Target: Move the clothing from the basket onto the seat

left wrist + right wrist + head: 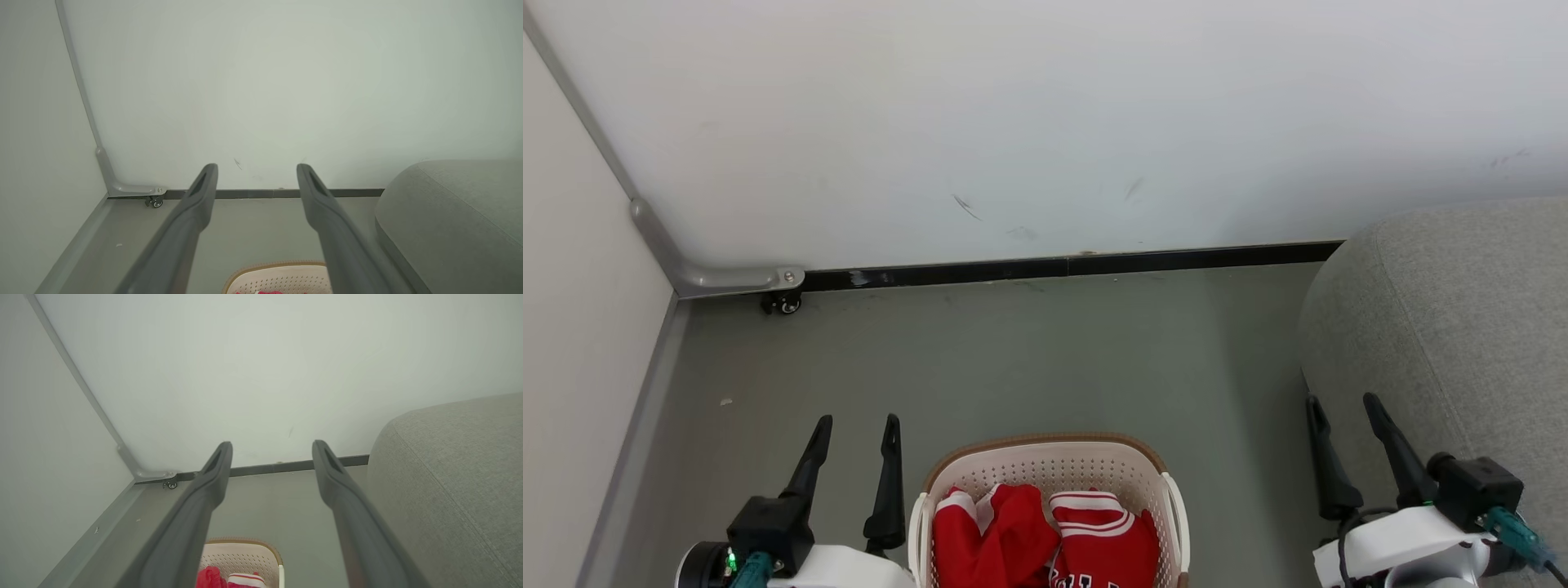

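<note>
The floor is plain grey-green and meets a white wall along a black skirting strip. In the left corner sits a grey metal frame foot with a small caster. The basket stands on the floor, and the clothing (red, with white stripe trim) lies bunched inside it. The seat rises at the right, apart from the basket. The left hand hovers just left of the basket, fingers spread and empty. The right hand, likewise spread, hangs by the seat's edge.
</note>
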`<state>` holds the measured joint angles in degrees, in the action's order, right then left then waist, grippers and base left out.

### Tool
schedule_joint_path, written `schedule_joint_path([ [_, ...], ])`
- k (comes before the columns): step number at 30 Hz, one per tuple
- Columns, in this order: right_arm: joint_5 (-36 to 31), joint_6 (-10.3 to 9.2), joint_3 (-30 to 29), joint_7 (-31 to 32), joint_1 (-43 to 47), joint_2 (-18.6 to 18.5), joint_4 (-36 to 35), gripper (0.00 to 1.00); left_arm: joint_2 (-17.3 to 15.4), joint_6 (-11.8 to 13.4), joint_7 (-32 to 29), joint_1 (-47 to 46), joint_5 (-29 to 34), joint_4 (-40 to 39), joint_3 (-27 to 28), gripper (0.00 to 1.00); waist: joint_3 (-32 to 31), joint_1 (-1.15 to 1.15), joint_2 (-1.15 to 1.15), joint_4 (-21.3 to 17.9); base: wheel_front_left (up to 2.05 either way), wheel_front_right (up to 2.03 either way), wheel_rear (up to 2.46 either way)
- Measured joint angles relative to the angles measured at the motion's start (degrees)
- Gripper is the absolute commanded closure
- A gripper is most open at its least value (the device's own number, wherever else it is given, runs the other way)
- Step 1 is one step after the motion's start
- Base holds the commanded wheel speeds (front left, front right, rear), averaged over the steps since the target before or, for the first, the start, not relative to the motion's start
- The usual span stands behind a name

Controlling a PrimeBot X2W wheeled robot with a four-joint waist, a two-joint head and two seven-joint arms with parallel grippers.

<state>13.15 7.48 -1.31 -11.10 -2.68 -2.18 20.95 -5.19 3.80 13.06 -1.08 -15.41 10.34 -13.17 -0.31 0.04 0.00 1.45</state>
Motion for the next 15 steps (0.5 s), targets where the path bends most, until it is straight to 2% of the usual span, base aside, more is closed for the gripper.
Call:
schedule_joint_path([
  [6, -4.59, 0.0, 0.34, -0.53, -0.02, -0.01, 0.68, 0.0, 0.13, 0.75, 1.3, 0.09, 4.32, 0.01, -0.76, 0.0, -0.01, 0.0, 0.0, 0.04, 0.0, 0.0, 0.0],
  [15, -3.99, 0.0, 0.56, -0.58, -0.02, -0.02, 1.25, 0.0, 0.36, 0.76, 1.35, 0.29, 4.57, 0.44, -0.27, 0.0, 0.03, -0.01, 0.0, -0.04, 0.0, 0.0, 0.0],
])
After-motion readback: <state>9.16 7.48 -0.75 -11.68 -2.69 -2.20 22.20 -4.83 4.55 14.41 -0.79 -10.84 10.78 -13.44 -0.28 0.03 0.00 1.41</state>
